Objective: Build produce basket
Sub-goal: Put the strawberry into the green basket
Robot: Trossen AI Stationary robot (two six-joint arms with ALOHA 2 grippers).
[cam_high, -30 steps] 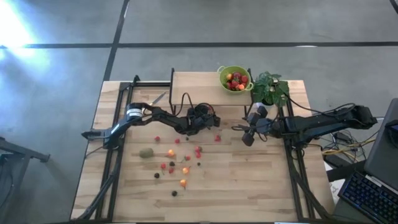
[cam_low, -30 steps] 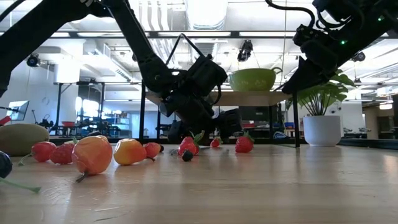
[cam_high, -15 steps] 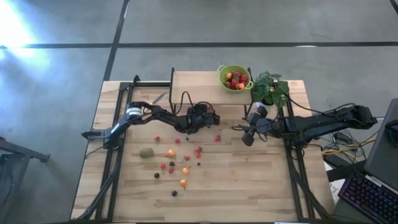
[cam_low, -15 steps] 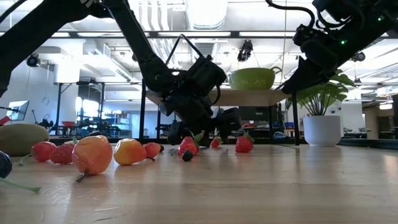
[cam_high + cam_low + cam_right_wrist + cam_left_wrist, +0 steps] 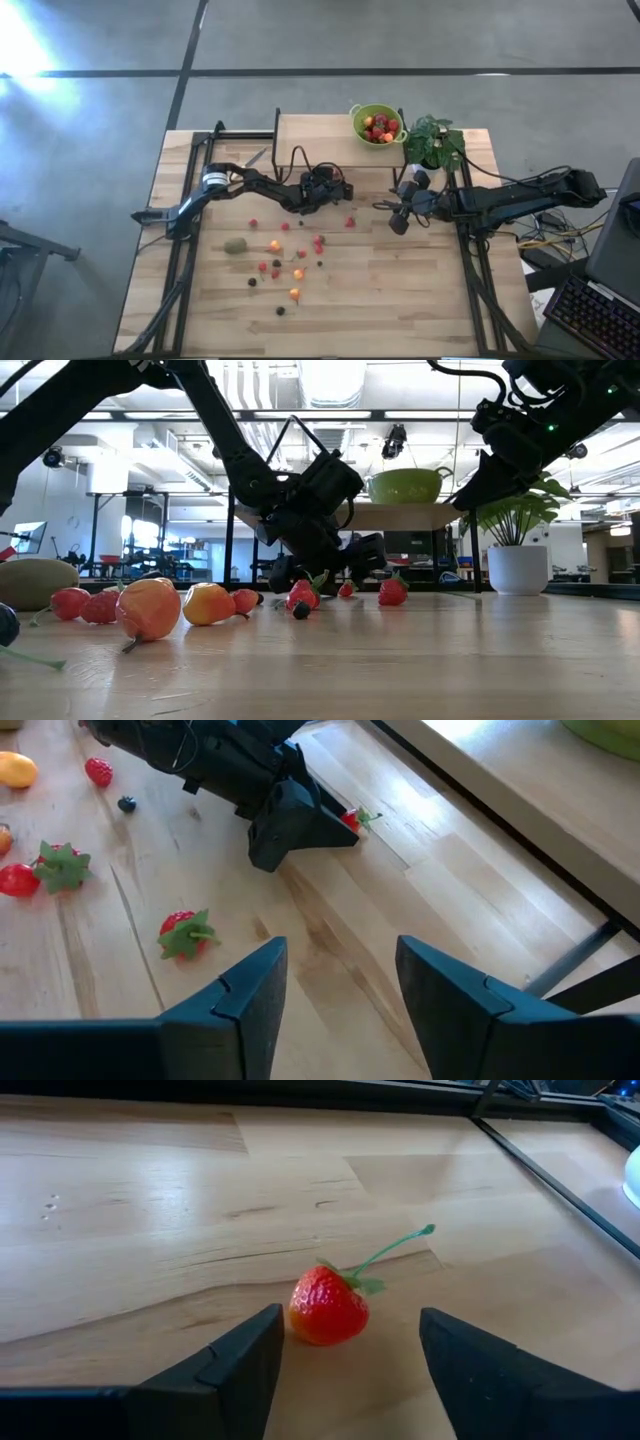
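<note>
Nearest the front edge of the wooden table [image 5: 400, 300] sits the loose produce [image 5: 285, 265] — small red, orange and dark berries in a scatter, with the bigger brownish-green kiwi [image 5: 235, 245] off to their left. From the low view an orange fruit [image 5: 148, 608] and a yellow-orange one [image 5: 208, 603] sit closest, the kiwi at the far left edge.

Further back, mid-table, the left gripper [image 5: 335, 192] is down low with its arm stretched out flat from the left frame rail. Its fingers [image 5: 235, 1365] are apart with a strawberry [image 5: 328, 1305] lying on the wood just ahead of the gap, green stem pointing away — not pinched, fingertips on either side but short of it. Nothing in the way around that berry, just bare wood.

Off to the right, the right gripper [image 5: 398, 222] hangs above the table, arm reaching in from the right side, jaws apart and empty. Its wrist view looks down on the left gripper and another strawberry [image 5: 183, 934] lying on the table.

At the very back, on the raised shelf [image 5: 310, 130], the produce basket [image 5: 378, 126] already has red and orange fruit in it. Right beside it is the potted plant [image 5: 435, 142], and a yellow-handled knife [image 5: 255, 157] lies to the left of the shelf.
</note>
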